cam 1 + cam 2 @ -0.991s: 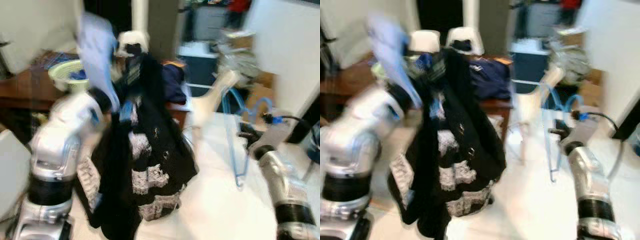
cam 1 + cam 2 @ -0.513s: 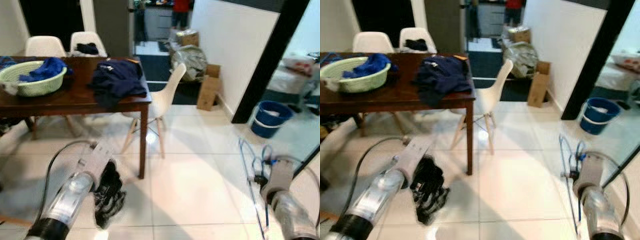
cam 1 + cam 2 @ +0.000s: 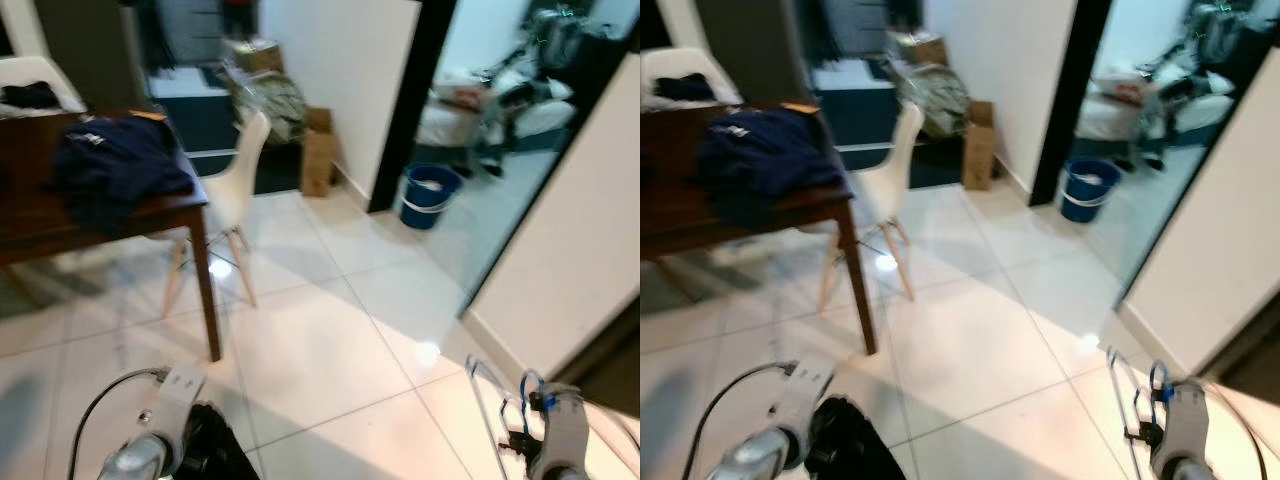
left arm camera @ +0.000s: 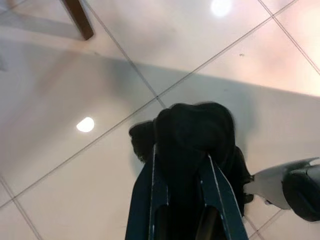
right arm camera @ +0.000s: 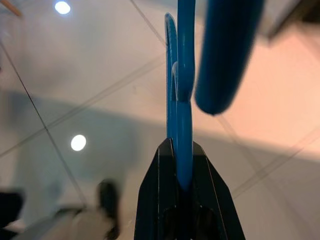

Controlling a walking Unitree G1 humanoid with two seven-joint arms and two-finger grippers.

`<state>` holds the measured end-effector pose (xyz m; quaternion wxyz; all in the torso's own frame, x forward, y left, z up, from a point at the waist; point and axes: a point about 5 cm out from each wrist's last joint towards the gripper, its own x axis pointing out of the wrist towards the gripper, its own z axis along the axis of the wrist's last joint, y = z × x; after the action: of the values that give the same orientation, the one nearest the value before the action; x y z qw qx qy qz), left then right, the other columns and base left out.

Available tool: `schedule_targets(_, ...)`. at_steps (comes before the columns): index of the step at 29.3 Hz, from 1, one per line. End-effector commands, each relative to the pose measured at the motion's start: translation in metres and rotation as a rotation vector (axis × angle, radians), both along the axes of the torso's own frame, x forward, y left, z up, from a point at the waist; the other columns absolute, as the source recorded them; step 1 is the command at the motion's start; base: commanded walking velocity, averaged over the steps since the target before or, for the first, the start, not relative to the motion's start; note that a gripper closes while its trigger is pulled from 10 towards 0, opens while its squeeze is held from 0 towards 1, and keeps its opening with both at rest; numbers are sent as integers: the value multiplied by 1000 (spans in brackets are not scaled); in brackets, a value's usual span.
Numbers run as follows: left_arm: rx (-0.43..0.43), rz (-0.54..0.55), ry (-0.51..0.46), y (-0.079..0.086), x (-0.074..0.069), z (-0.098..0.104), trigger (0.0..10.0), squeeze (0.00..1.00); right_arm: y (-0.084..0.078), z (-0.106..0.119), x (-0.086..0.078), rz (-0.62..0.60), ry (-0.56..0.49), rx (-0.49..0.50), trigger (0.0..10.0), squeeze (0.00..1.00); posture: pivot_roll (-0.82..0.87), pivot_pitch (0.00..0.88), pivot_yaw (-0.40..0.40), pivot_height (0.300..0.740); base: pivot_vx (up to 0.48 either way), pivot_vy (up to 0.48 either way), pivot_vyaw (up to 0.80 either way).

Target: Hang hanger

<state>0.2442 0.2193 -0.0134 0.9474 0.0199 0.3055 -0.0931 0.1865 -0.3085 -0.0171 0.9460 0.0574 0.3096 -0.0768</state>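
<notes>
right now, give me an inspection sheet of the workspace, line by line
surface: glossy white tiled floor with light reflections; dark wooden table at the robot's left.
job's things: blue hanger pinched in the right tool; black garment held by the left tool, hanging low above the floor.
clutter: dark blue clothes heaped on the table; blue bucket by the doorway; cardboard box against the wall.
grippers: left tool shut on the garment; right tool shut on the hanger.
cables: black cable looping off the left arm.
surroundings: white chair beside the table; doorway to a cluttered room, too blurred to detail.
</notes>
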Motion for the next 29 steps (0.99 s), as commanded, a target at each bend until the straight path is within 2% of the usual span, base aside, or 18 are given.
schedule_targets(1, -103, -32, -5, -8, -1, 1, 10000, 0, 1, 1, -3, 2, -32, 15, 10000, 0, 3, 99, -46, 740, 0, 0, -800)
schedule_targets(5, -108, -48, -18, -10, -3, 1, 10000, 0, 2, 0, -7, -14, -58, 54, 10000, 0, 10, 101, -45, 740, 0, 0, -800)
schedule_targets(6, -95, -87, -40, -10, -3, 1, 10000, 0, 2, 0, -7, -49, -102, 137, 10000, 0, 3, 109, -34, 740, 0, 0, 0)
schedule_targets(11, -100, -118, -45, -11, -3, 0, 10000, 0, 2, -1, -6, -53, -106, 153, 10000, 0, -1, 110, -33, 740, 0, 0, 0)
schedule_targets(20, -130, -115, -64, -9, -1, 1, 10000, 0, 1, -2, -5, -60, -99, 152, 10000, 0, -4, 86, -24, 740, 0, 0, -797)
schedule_targets(26, -126, -116, -68, -10, 6, 2, 10000, 0, 3, -3, 3, -60, -97, 157, 10000, 0, -6, 55, -21, 740, 0, 0, -800)
schedule_targets(29, -123, -112, -70, -12, 10, 2, 10000, 0, 4, -3, 8, -64, -95, 154, 10000, 0, -7, 13, -15, 740, 0, 0, -800)
